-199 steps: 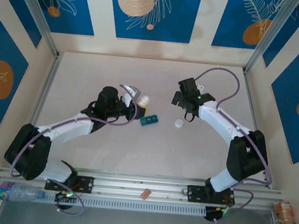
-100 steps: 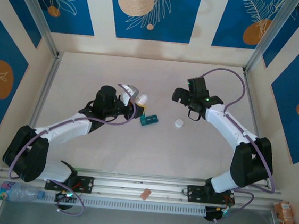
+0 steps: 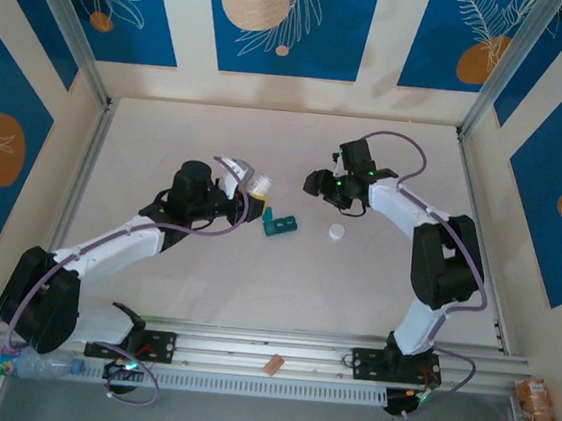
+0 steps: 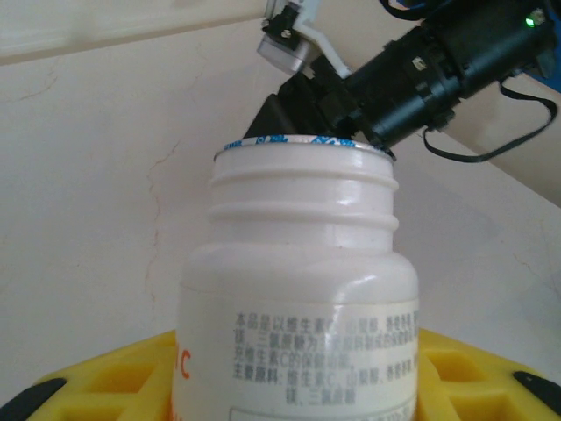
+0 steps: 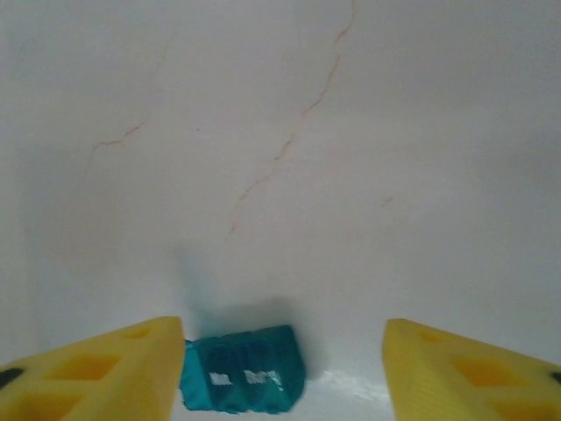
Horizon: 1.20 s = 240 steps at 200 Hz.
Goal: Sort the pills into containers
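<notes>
- The teal-green pill box (image 3: 280,223) is found lying on the pale desk (image 3: 204,273), roughly midway between the two arms. It is untouched by either claw.
- In the right wrist view the pill box (image 5: 244,370) is seen flat on the desk past the fingertips, with small white marks on its top. Its compartments can be made out.
- The left claw (image 3: 253,192) is held just to the far-left of the pill box and is clenched on a white pill bottle (image 3: 262,180).
- In the left wrist view the white pill bottle (image 4: 298,289) is seen gripped by its body between the yellow fingers (image 4: 105,377). Its threaded neck is uncapped, and a ragged foil rim (image 4: 289,140) is noted around the mouth. Printed text and an orange mark are visible on the label, and the contents cannot be seen.
- The right claw (image 3: 314,182) is positioned beyond the pill box and slightly to its right, clear of it, facing the bottle's mouth.
- Its fingers (image 5: 96,368) are recorded as closing. They stand well apart with nothing gripped between them, and the pill box appears closer to the finger on that view's left.
- A white cap (image 3: 336,232) is observed lying on the desk to the right of the pill box, apart from it and not in contact with the right claw.
</notes>
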Each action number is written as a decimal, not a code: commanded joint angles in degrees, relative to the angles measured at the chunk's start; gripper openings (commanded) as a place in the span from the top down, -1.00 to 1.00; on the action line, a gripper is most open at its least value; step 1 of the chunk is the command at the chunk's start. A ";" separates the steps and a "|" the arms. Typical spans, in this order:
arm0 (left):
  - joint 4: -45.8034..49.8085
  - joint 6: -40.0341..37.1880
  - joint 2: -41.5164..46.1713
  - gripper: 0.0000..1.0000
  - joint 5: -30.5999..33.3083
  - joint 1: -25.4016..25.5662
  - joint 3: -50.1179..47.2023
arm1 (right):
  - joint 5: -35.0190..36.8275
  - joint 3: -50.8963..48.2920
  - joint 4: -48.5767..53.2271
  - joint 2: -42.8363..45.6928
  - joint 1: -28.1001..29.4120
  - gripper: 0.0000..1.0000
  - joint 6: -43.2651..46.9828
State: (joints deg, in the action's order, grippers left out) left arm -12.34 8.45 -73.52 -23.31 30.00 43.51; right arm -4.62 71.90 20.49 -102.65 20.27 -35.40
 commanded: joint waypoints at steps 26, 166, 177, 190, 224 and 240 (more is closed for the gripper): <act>1.94 0.74 2.23 1.00 1.53 -0.50 -2.35 | -8.35 5.20 0.77 -7.39 0.94 0.03 -0.88; 2.13 1.39 3.03 1.00 2.30 -0.50 -4.31 | -11.79 7.81 2.05 -15.49 5.00 0.26 0.15; 1.90 1.36 3.01 1.00 2.30 -0.55 -4.37 | -12.05 6.93 1.69 -14.90 5.12 0.27 0.23; 1.71 1.51 2.97 1.00 2.30 -0.54 -4.44 | -12.14 6.04 1.51 -14.20 5.29 0.27 0.32; 1.79 1.33 2.94 1.00 2.31 -0.48 -4.40 | -12.67 3.54 0.57 -12.17 5.68 0.28 0.21; 1.79 1.31 2.94 1.00 2.33 -0.52 -4.39 | -13.03 2.23 -0.12 -11.16 5.86 0.29 0.07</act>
State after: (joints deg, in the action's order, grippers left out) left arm -9.39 9.10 -71.61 -21.28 30.00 39.42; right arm -15.44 76.23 20.47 -116.92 25.45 -36.05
